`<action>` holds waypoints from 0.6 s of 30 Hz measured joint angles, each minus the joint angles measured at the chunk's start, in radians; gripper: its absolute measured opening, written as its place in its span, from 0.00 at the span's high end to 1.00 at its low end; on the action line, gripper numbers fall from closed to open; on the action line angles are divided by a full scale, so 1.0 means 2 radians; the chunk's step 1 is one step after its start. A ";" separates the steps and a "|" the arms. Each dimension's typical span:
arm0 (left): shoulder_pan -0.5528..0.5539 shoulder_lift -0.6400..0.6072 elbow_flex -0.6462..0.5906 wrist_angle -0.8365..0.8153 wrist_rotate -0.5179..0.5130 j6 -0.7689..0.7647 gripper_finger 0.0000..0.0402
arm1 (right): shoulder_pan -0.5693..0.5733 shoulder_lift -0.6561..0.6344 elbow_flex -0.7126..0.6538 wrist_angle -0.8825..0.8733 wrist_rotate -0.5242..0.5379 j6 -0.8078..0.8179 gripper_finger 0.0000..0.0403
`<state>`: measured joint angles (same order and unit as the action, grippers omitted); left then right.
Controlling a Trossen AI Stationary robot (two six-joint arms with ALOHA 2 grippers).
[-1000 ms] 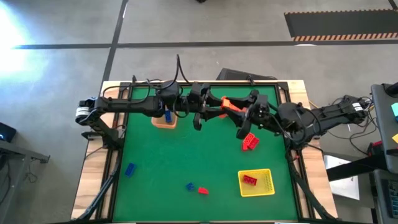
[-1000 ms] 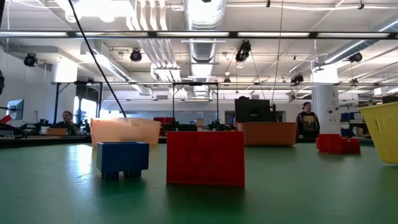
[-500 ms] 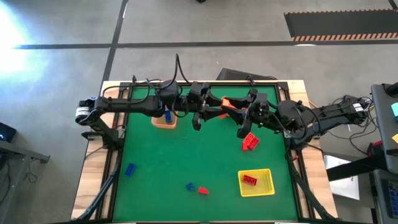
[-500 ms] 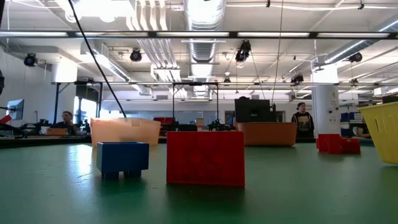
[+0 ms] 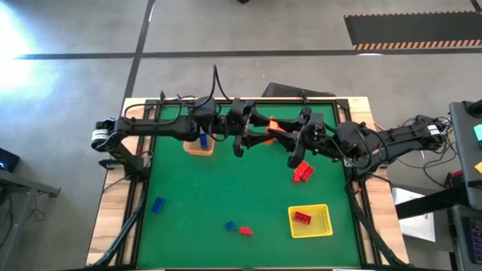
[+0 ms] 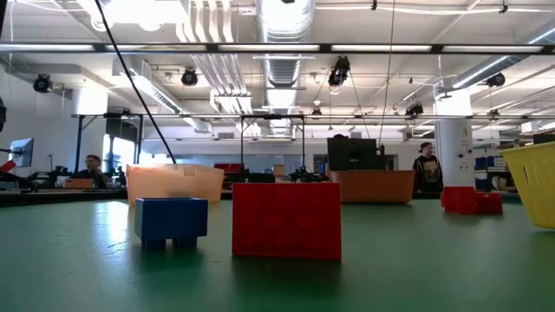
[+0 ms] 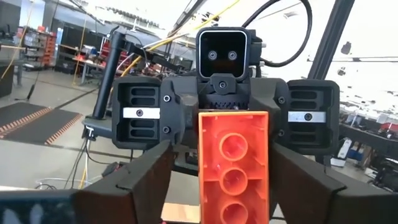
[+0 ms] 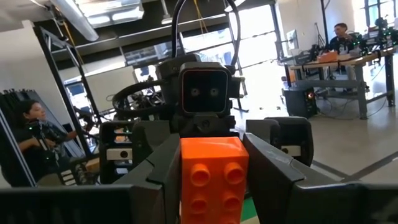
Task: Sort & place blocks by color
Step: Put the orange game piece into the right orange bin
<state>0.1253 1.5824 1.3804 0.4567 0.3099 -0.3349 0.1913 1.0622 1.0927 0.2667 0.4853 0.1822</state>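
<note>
Green worktop (image 5: 226,192), far edge: right jaws clamped on one orange block (image 5: 280,129), mid-handover; the left jaws have opened.

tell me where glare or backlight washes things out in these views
High view: a bright patch burns out the floor at the upper left corner. Low view: ceiling lights flare white, while the red block up close stays evenly lit. Left wrist view: the ceiling behind blows out, leaving the right pincer dark behind the orange block. Right wrist view: the windows glare white.
</note>
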 joint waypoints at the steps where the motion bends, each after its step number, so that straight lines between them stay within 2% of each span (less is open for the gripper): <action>1: 0.000 -0.001 0.000 -0.002 0.000 -0.001 0.40 | 0.000 0.000 0.000 0.000 0.001 0.000 0.68; 9: 0.013 -0.008 0.000 -0.049 0.002 0.000 0.27 | -0.001 0.000 0.000 -0.003 0.013 -0.006 0.68; 18: 0.048 -0.044 0.000 -0.139 0.001 0.004 0.25 | -0.003 -0.013 0.000 -0.054 0.068 -0.005 0.68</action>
<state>0.2218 1.4945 1.3804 0.1793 0.3112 -0.3264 0.1860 1.0354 1.0920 0.1589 0.6218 0.1719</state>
